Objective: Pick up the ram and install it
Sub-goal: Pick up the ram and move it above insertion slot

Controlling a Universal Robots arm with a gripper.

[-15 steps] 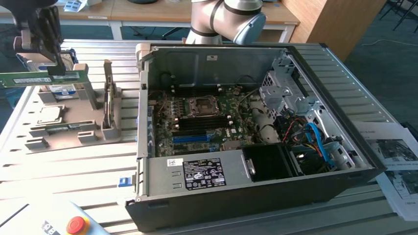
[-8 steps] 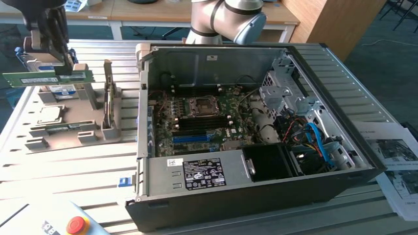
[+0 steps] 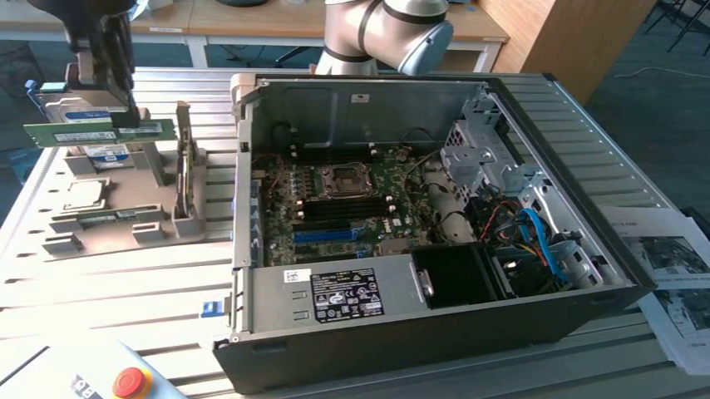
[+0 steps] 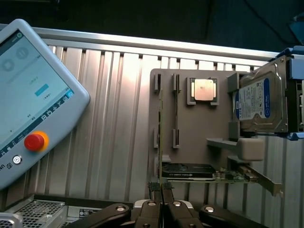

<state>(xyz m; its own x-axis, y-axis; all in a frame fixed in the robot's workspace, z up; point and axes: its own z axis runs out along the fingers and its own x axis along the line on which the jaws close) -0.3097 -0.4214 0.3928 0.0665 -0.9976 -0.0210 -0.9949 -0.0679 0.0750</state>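
Shows the black-fingered gripper [image 4: 161,191] clenched on the long, narrow green circuit-board ram [image 3: 66,134], held level above the grey parts tray [image 3: 111,237] on the ribbed aluminium table [image 3: 111,283], to the exterior view's left of the open black computer case [image 3: 444,320].

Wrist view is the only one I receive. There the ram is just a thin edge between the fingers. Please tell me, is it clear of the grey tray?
Observer: Yes. In the exterior view the gripper holds the ram with its flat side showing. It hangs above the grey tray and does not touch it.
Operator: Where is the computer case?
Observer: The open case lies at the exterior view's right of the tray; the ram is not over it.
Operator: Can you see a slot for it?
Observer: A blue slot shows on the motherboard, nearer the camera than the square socket. I see no stick standing in it.
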